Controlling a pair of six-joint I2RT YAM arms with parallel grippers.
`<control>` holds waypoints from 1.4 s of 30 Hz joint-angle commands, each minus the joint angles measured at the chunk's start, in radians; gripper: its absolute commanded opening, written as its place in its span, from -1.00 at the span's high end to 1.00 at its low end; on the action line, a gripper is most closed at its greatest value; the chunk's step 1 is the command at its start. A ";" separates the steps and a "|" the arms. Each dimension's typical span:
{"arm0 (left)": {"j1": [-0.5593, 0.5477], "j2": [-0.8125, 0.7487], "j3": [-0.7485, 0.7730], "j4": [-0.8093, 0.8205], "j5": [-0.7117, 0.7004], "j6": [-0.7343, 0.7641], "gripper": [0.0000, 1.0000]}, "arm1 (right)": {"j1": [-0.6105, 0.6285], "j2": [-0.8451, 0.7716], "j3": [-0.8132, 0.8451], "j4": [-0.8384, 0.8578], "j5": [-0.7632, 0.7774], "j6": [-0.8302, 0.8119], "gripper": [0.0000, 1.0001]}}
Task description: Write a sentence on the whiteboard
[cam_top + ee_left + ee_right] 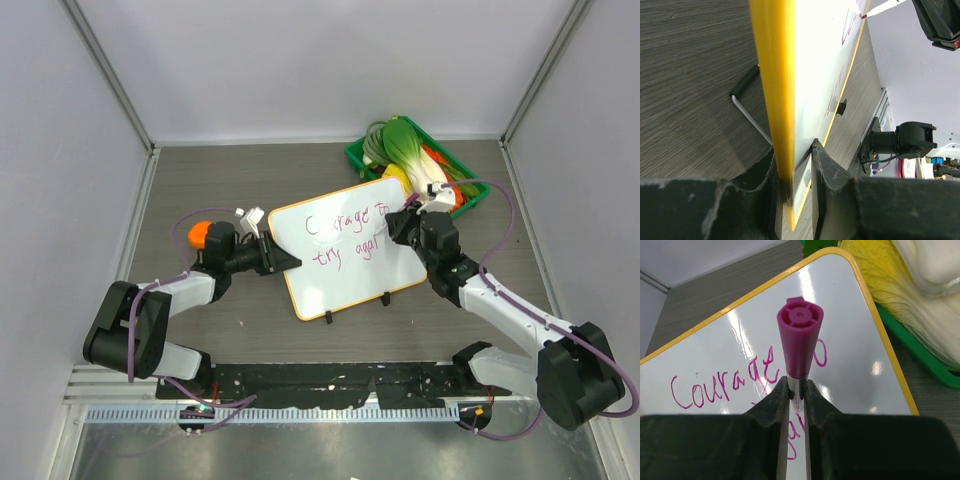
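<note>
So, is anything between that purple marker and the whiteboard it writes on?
Nothing visible does. The right end effector holds the marker over the whiteboard, whose face is bare beside the sentence. The left end effector only clamps its edge.

The left arm (180, 290) lies low with its elbow bent near the base and its forearm reaching right, and the left gripper (288, 262) is clamped on the left edge of the whiteboard (350, 265). The right arm (500, 300) folds in from the right, wrist angled up and left. The right gripper (408, 218) pinches a purple marker (800, 335) between nearly closed fingers.
</note>
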 commanded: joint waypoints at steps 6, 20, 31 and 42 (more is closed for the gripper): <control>-0.007 0.036 -0.018 -0.138 -0.196 0.140 1.00 | -0.002 -0.093 -0.005 -0.009 0.046 0.001 0.99; -0.009 0.038 -0.020 -0.136 -0.194 0.140 1.00 | -0.004 -0.041 -0.023 0.005 0.052 -0.010 0.99; -0.007 0.038 -0.020 -0.136 -0.193 0.140 1.00 | -0.004 -0.053 -0.055 -0.023 0.054 -0.018 0.99; -0.007 0.039 -0.018 -0.136 -0.194 0.140 1.00 | -0.004 -0.098 -0.097 -0.065 0.029 -0.024 0.99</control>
